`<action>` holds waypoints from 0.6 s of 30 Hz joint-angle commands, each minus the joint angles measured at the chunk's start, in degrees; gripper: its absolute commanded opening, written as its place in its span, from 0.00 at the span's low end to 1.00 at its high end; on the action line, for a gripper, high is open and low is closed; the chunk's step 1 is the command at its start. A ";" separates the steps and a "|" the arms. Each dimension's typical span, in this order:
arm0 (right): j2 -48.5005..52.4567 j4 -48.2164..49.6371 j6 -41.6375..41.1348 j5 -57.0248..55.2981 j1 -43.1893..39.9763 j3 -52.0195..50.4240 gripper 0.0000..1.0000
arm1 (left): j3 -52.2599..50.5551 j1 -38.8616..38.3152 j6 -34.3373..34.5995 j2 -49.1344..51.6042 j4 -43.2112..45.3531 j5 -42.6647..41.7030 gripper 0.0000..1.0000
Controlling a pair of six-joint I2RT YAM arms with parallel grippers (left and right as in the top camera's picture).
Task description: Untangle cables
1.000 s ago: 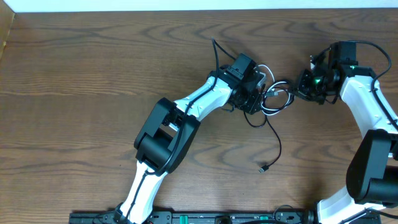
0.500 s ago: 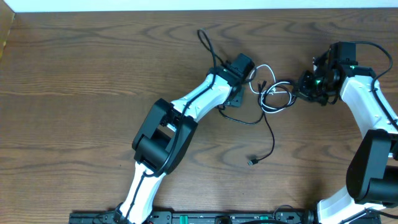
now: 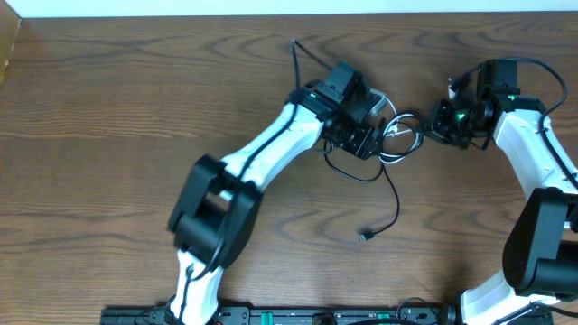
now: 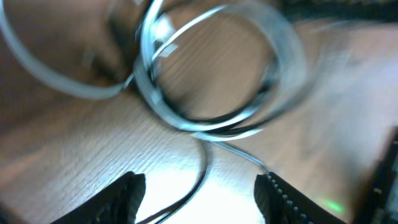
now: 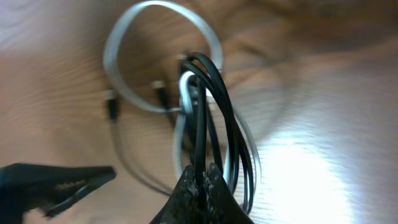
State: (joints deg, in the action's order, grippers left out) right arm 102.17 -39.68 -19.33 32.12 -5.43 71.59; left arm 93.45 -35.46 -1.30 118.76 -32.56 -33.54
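My left arm reaches diagonally across the table (image 3: 108, 135). The left gripper (image 3: 366, 137) is tilted down over the coil, fingers spread, holding nothing. My right arm bends inward, and the right gripper (image 3: 435, 122) is pinched on the black cable (image 5: 208, 112) loops. The white cable (image 5: 124, 37) is tangled in with it, between both grippers. The black tail trails toward my base.

L arm reaches fwd, tool (image 4: 200, 190) spread wide; R arm bent inward, tool (image 5: 203, 177) pinched closed
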 commanded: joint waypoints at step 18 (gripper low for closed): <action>-0.04 10.12 -37.70 26.91 -0.37 0.85 0.01 | 0.22 -1.95 -9.49 -2.49 1.95 2.97 0.62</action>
State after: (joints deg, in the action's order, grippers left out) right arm 102.17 -30.09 -54.17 53.32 -5.54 71.59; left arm 93.56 -36.47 -9.52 114.89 -31.99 -33.32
